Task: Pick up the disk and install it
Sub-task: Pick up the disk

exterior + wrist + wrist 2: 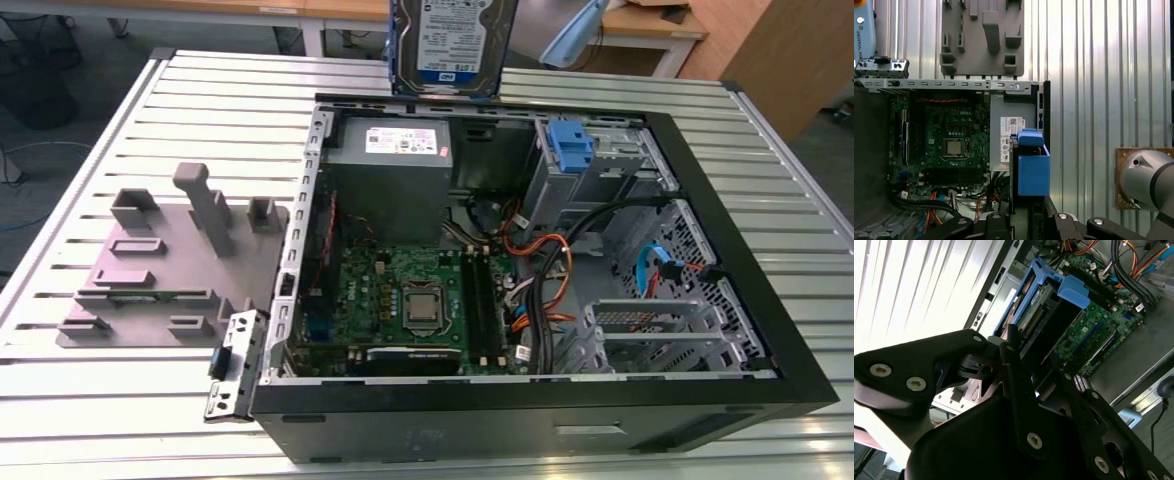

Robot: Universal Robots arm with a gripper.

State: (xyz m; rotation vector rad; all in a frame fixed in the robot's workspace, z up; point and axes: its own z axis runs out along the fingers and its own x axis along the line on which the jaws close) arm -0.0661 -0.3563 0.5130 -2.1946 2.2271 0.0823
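Above the case's far rim in the exterior view, the disk (451, 45) is hanging upright with its label facing the camera, on the power supply (387, 190) side. In the first wrist view the tool (1026, 220) is grasping the disk, its blue rail (1033, 172) showing. The open case (751, 300) is lying on the slatted counter (134, 120), and a grey fixture (160, 260) is sitting beside it.

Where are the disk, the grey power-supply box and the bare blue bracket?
disk (447, 40): exterior view, on its white-and-blue label.
power-supply box (387, 190): exterior view, on its grey face below the sticker.
blue bracket (570, 150): exterior view, on the middle of its plastic.
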